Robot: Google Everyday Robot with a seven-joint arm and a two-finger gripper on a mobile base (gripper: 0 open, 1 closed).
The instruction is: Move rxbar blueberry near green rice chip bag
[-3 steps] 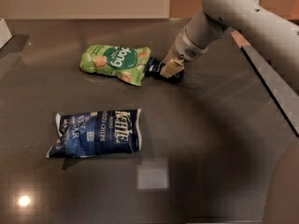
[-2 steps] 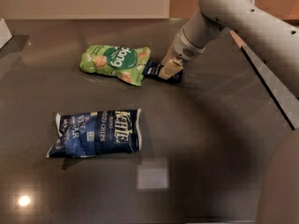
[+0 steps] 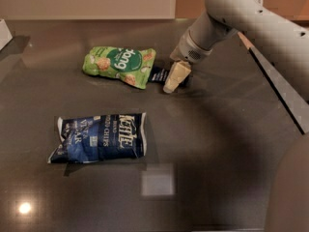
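Note:
The rxbar blueberry is a slim dark navy bar lying on the dark table, its left end right beside the green rice chip bag. The green bag is a puffy light-green pouch lying flat at the back centre-left. My gripper is down at the bar's right end and covers that end. The white arm reaches in from the upper right.
A large crinkled navy Kettle chip bag lies at the front left of the table. A white object sits at the far left edge. The table's right edge runs diagonally under the arm.
The gripper has opened wide at the bar's right end. The bar stays beside the green bag. Both bags have not moved.

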